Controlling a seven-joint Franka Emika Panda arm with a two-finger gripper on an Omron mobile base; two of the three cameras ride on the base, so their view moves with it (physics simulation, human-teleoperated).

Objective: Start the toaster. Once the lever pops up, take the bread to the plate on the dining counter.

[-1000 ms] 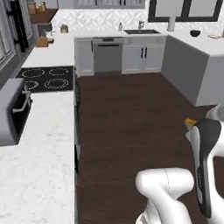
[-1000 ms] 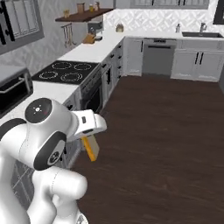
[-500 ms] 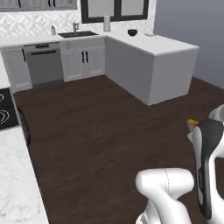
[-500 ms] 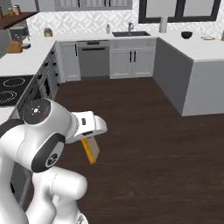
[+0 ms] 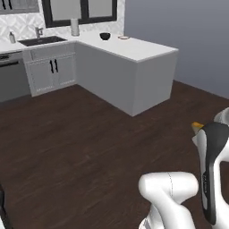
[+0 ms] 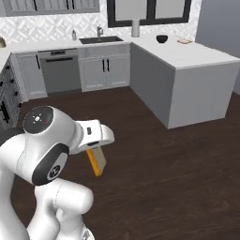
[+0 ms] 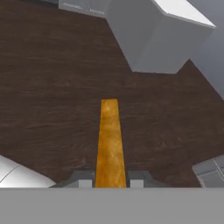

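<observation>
My gripper (image 7: 110, 179) is shut on the bread (image 7: 109, 139), a thin slice seen edge-on with a golden-orange crust, pointing away over the dark floor. From the right base the bread (image 6: 96, 162) hangs below the white hand, and its orange tip (image 5: 197, 125) peeks out beside the arm from the left base. The dining counter (image 5: 143, 48) (image 6: 201, 55) stands ahead as a white peninsula on grey sides. Its corner (image 7: 175, 13) reaches into the top of the hand view. The plate (image 5: 124, 37) (image 6: 184, 41) lies small on its far part. The toaster is out of view.
A dark bowl (image 5: 105, 36) (image 6: 162, 38) sits on the counter beside the plate. Behind it stand a paper-towel roll (image 6: 135, 28), the sink (image 6: 98, 39), grey cabinets (image 5: 51, 71) and a dishwasher (image 6: 60, 72). Dark wood floor (image 5: 89, 147) stretches between me and the counter.
The whole picture has swung: the base turned, the stove and its counter slid out on the left and the dining counter came to the middle. The bread stays in the gripper.
</observation>
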